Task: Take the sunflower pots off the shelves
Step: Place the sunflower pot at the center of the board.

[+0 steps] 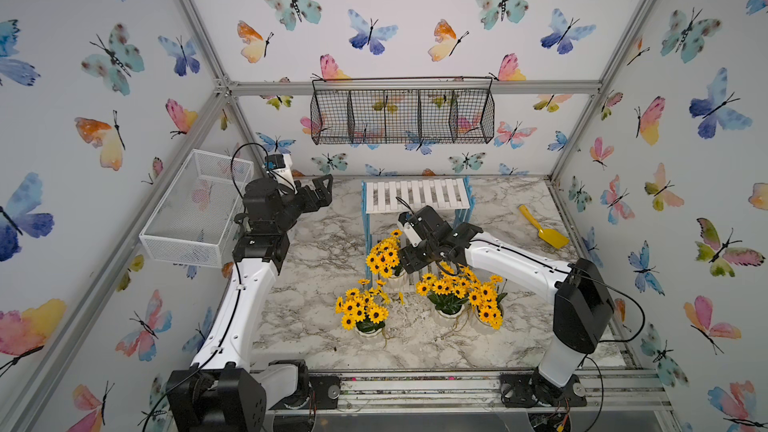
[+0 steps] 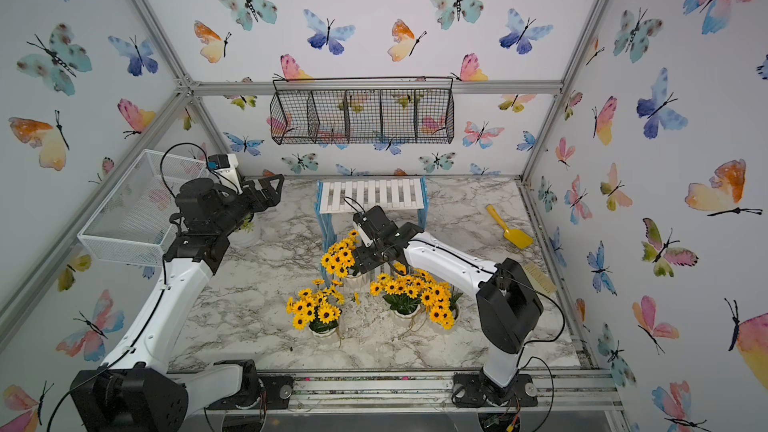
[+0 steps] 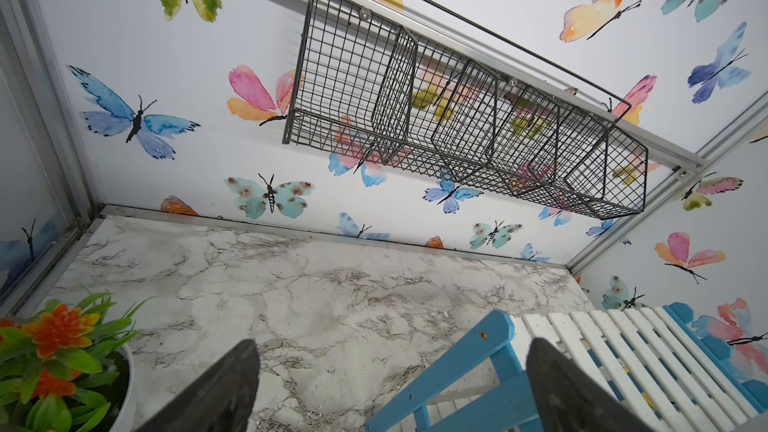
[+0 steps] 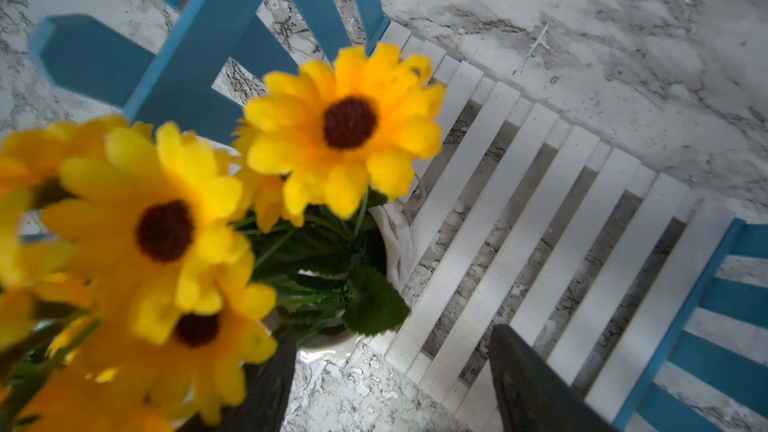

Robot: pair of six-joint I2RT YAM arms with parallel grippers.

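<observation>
**Hovering over the one sunflower pot not yet off the shelves**

One sunflower pot (image 1: 384, 258) is standing on the lower board of the shelves (image 1: 417, 196), at the end by the blue lattice side nearest the left arm. Whether its base is sitting wholly on the slats I cannot tell. It is standing upright, its long axis vertical, with its blooms spreading toward that lattice side. The three other sunflower pots (image 1: 365, 312) (image 1: 444, 295) (image 1: 487, 305) are sitting on the table (image 1: 316, 251) in front of the shelves.

The right gripper (image 4: 392, 332) is hanging just above this pot, pointing down at it. Its jaws are standing wide apart and pinching nothing. In the right wrist view the pot's white rim (image 4: 328, 344) is lying just beside one finger (image 4: 270, 384), while bare slats are showing between the pot and the other finger (image 4: 536, 384). The pot is therefore sitting off-centre in the gap, toward the lattice end. The grasp is probably calling for a small shift that way before the jaws meet the pot's wall.

The left gripper (image 1: 323, 191) is hovering beside the upper board of the shelves, well apart from the pot, its jaws spread and empty. The right arm is plainly the nearer one.
</observation>
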